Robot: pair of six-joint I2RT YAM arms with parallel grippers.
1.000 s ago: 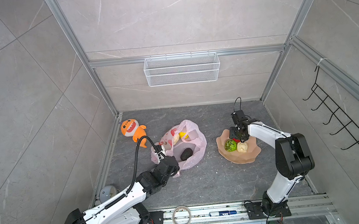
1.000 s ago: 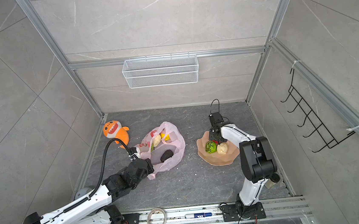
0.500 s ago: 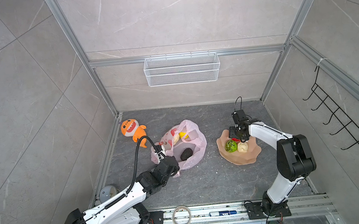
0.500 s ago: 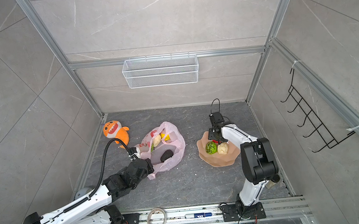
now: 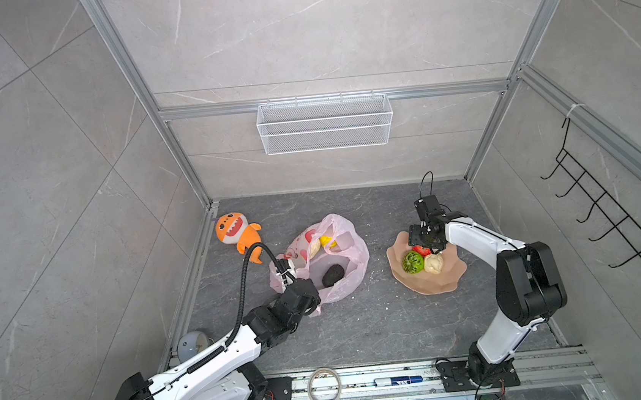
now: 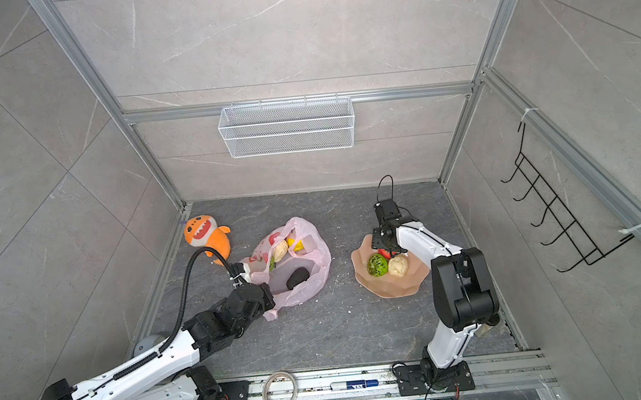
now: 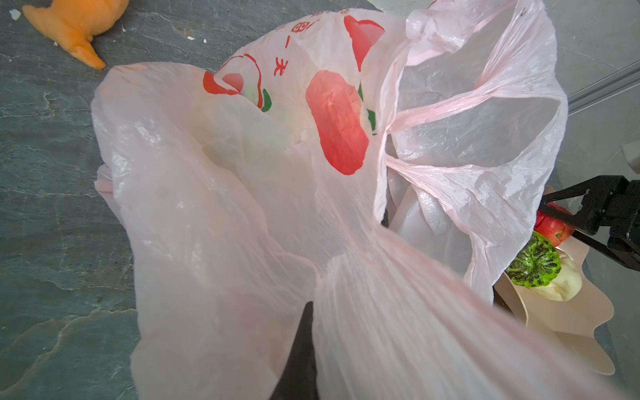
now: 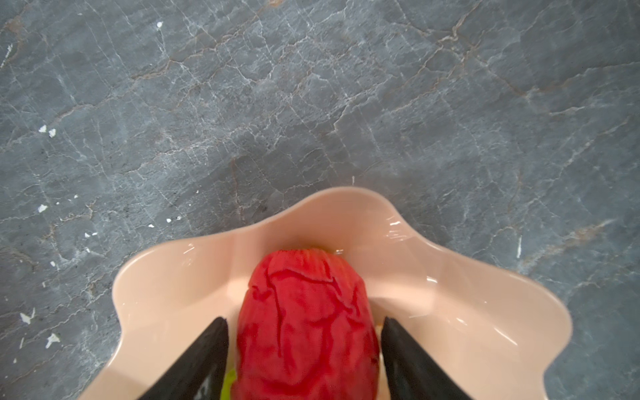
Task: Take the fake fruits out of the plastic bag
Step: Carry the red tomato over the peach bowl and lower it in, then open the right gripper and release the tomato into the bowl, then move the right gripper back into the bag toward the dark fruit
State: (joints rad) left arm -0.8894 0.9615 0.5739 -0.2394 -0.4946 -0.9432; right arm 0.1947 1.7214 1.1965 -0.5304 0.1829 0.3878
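The pink plastic bag lies open on the dark floor. Inside it are a dark avocado, a yellow piece and a cream piece. My left gripper is shut on the bag's near edge; one dark finger shows against the gathered film. My right gripper stands open over the peach bowl. The red apple lies between its fingers with small gaps on both sides. A green bumpy ball and a cream piece sit beside it.
An orange plush shark lies at the back left of the floor. A white wire basket hangs on the back wall and a black hook rack on the right wall. A tape roll and a marker rest on the front rail.
My right gripper's jaws have spread apart off the red apple, which rests in the bowl. The left arm and the bag have not moved.
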